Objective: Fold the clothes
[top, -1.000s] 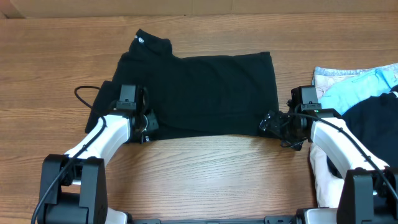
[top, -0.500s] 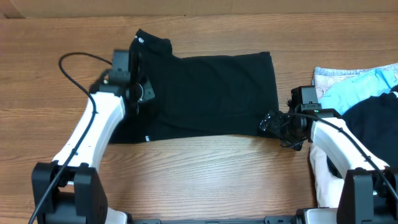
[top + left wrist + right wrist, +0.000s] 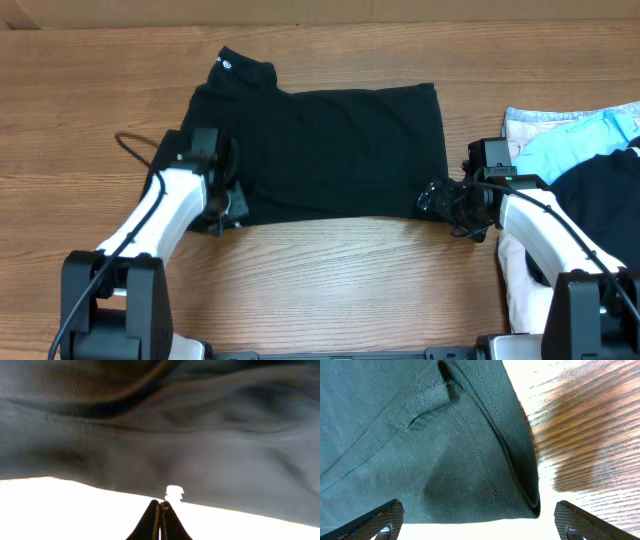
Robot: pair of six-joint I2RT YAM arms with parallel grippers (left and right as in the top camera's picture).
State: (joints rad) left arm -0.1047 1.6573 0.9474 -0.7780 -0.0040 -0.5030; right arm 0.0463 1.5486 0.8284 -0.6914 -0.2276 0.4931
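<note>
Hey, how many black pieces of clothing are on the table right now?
2: the black T-shirt spread flat in the middle, and a rumpled black garment at the right edge beside light-blue cloth. More may lie out of frame.

This looks like a robot lab: two white robot arms (image 3: pixel 150 225) (image 3: pixel 545 235) stand at the near edge of a wood tabletop (image 3: pixel 330 290).

The overhead camera looks straight down on the wooden table (image 3: pixel 330 270) and the whole black T-shirt (image 3: pixel 340 145), while the left wrist camera sits close at its near hem and the right wrist camera close above its near right corner.
</note>
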